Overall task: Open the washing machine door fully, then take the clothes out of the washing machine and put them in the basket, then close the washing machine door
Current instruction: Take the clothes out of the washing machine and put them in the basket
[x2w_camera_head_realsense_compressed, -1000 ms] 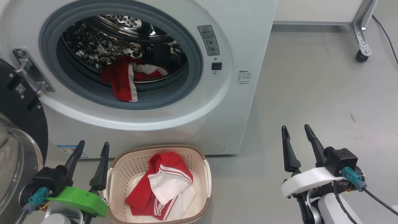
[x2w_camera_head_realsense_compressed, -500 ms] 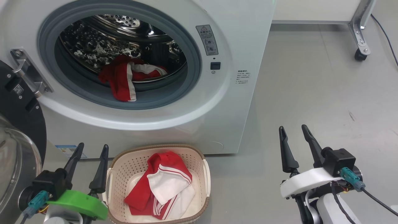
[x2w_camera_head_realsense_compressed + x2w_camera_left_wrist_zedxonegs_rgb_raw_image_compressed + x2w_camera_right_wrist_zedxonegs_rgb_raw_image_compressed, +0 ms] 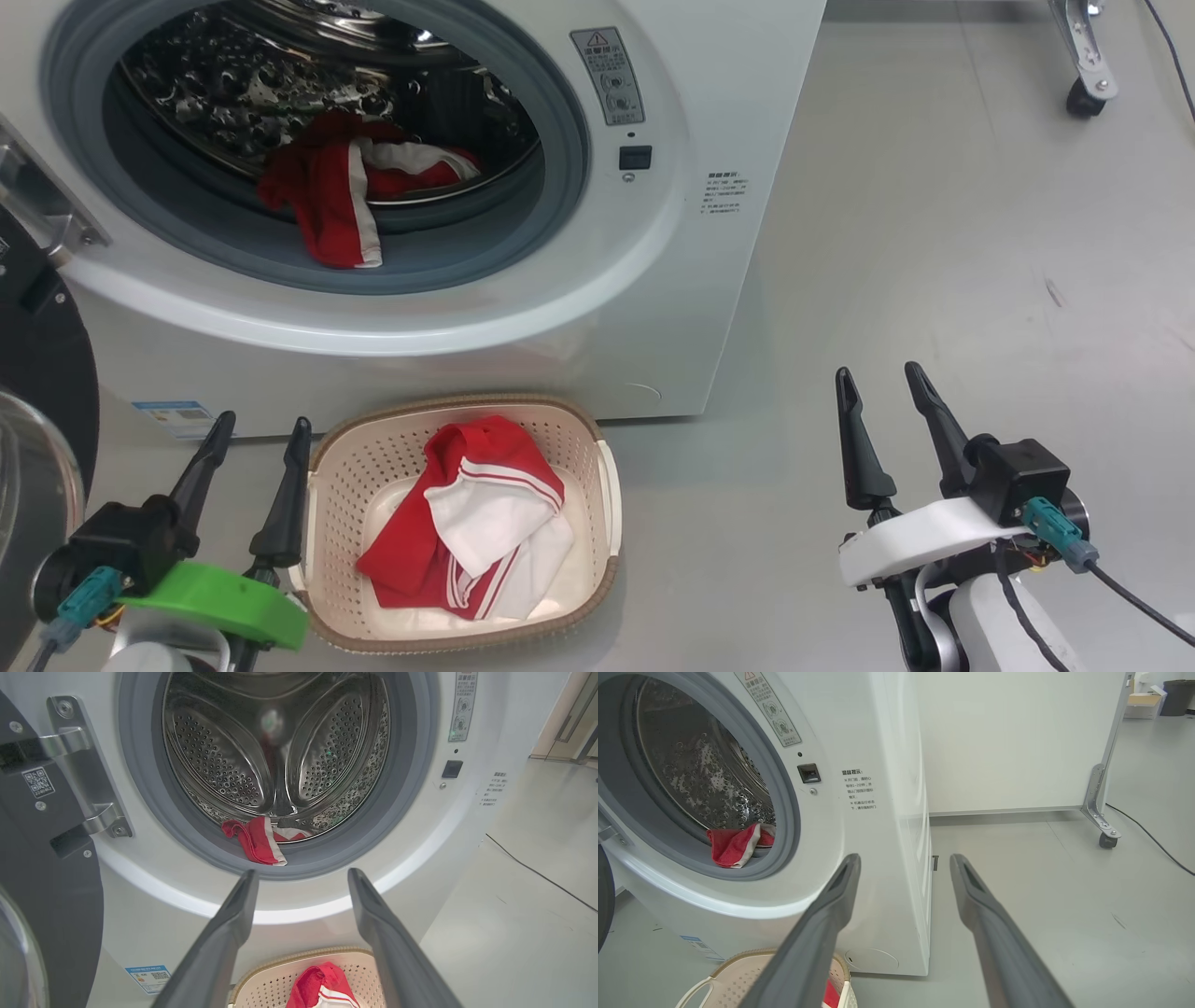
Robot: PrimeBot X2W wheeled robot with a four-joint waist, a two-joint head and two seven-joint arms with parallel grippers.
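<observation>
In the head view, the washing machine point(image 3: 709, 84) stands on the grey floor point(image 3: 934, 280) with its round opening uncovered. The washing machine door point(image 3: 42, 373) is swung out to the left, its black frame and glass bowl at the edge of the picture. A red garment point(image 3: 327, 201) with a white stripe lies at the front of the steel drum point(image 3: 205, 84), one end draped over the grey seal. On the floor just before the machine sits the basket point(image 3: 322, 485), with a red-and-white garment point(image 3: 467, 523) crumpled inside it. The left pincer point(image 3: 264, 422) hangs just beside the basket's left side, fingers spread, nothing between them. The right pincer point(image 3: 878, 371) is well apart to the right over bare floor, likewise spread and empty.

In the left wrist view, the two fingers rise wide apart below the opening. The red garment shows above the gap between them, at the drum's lip. The basket's far rim and a bit of red cloth sit low between the fingers. The door's metal hinge point(image 3: 79, 765) is at the left.

In the right wrist view, the spread fingers frame the machine's front corner. The left finger crosses the basket's rim and the right one lies over floor. The red garment rests inside the seal. A caster point(image 3: 1106, 840) stands far right.
</observation>
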